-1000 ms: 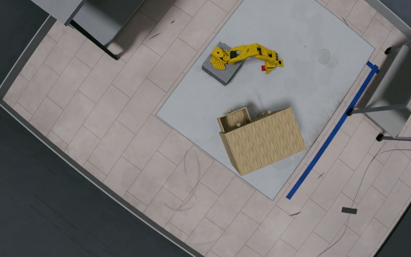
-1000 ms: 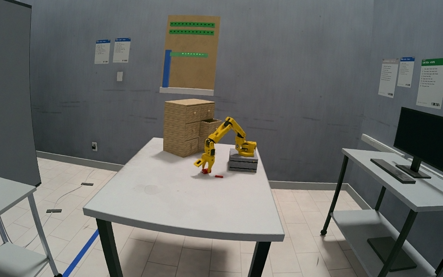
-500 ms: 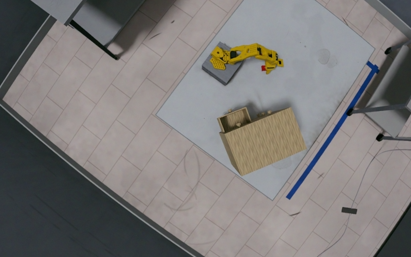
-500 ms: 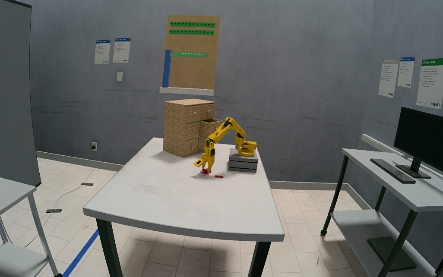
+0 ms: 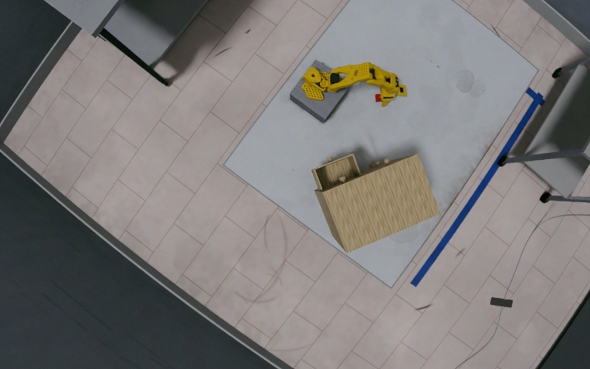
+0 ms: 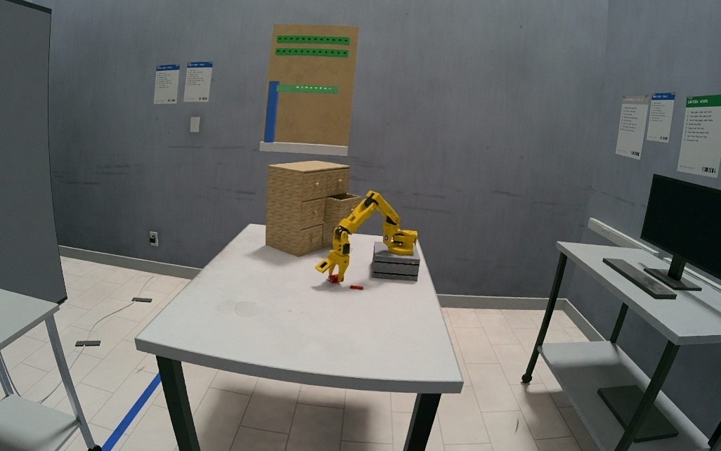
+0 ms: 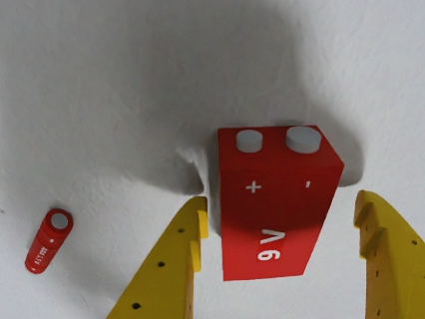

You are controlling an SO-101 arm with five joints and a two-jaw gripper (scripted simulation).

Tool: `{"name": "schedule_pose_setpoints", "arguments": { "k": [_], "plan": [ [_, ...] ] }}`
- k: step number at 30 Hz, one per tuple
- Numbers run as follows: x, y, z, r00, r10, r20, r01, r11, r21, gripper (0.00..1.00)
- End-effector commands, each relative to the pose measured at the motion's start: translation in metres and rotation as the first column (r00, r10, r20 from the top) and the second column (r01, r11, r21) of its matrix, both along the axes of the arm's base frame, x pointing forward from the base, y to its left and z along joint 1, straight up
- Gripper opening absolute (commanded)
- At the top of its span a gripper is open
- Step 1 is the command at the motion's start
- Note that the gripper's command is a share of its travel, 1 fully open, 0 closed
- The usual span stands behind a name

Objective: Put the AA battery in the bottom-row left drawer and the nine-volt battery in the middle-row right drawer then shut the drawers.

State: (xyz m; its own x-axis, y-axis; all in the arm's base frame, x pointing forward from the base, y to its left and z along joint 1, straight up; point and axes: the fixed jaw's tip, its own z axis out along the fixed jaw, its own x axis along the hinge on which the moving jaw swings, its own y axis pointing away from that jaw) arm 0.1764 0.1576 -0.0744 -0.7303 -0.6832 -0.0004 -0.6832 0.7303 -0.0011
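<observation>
The red nine-volt battery (image 7: pixel 275 206) (image 5: pixel 378 97) (image 6: pixel 333 278) lies on its side on the white table (image 5: pixel 435 52) (image 6: pixel 297 329), terminals facing away in the wrist view. My gripper (image 7: pixel 281 202) (image 5: pixel 389 97) (image 6: pixel 332 272) is low over it and open. Its two yellow fingers are on either side of the battery, with a gap at the right finger. The small red AA battery (image 7: pixel 48 240) (image 6: pixel 355 286) lies on the table a little to the side. The wooden chest (image 5: pixel 378 204) (image 6: pixel 297 212) stands across the table with its middle-row right drawer (image 5: pixel 332 162) (image 6: pixel 343 199) pulled out.
The arm's grey base block (image 5: pixel 320 104) (image 6: pixel 395 265) sits near the table's edge beside the chest. The chest's other drawers look shut.
</observation>
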Motion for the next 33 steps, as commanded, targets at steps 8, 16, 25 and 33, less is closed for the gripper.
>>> {"name": "schedule_pose_setpoints", "arguments": {
  "k": [8,16,25,33],
  "plan": [
    [-0.0006,0.0,-0.0034,1.0,0.012,-0.003,-0.012,1.0,-0.001,0.3],
    [-0.0006,0.0,-0.0034,1.0,0.012,-0.003,-0.012,1.0,-0.001,0.26],
    [-0.0006,0.0,-0.0034,1.0,0.012,-0.003,-0.012,1.0,-0.001,0.2],
    [-0.0006,0.0,-0.0034,1.0,0.012,-0.003,-0.012,1.0,-0.001,0.17]
  ]
}}
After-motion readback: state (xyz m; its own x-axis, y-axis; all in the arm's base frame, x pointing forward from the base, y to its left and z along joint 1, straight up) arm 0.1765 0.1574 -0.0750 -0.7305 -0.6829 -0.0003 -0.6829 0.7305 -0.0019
